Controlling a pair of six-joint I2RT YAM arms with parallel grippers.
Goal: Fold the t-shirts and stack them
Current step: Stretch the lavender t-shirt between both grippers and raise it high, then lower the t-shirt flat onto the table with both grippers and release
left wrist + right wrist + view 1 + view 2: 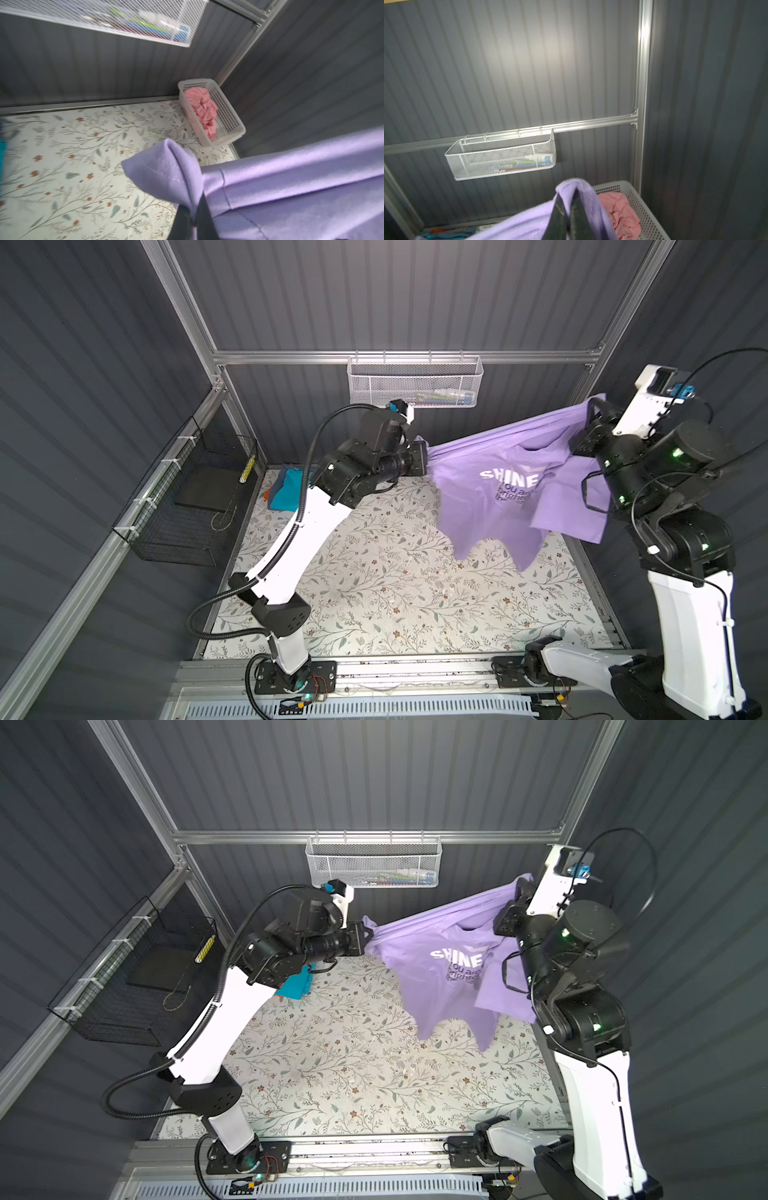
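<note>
**Lavender t-shirt** (498, 510), white "SHINE" print: one, hanging in the air above the right half of the floral surface (374, 593), stretched between the two arms, with its hem drooping towards the surface.
**Left jaws:** pinched tight on one bunched corner of it.
**Right jaws:** pinched tight on the opposite end, held higher.
**Pink t-shirt** (201, 110): one, crumpled inside the white plastic basket (230, 120) in the far right corner.
**Teal t-shirt** (289, 497): folded flat at the surface's far left corner, partly behind the left arm.
</note>
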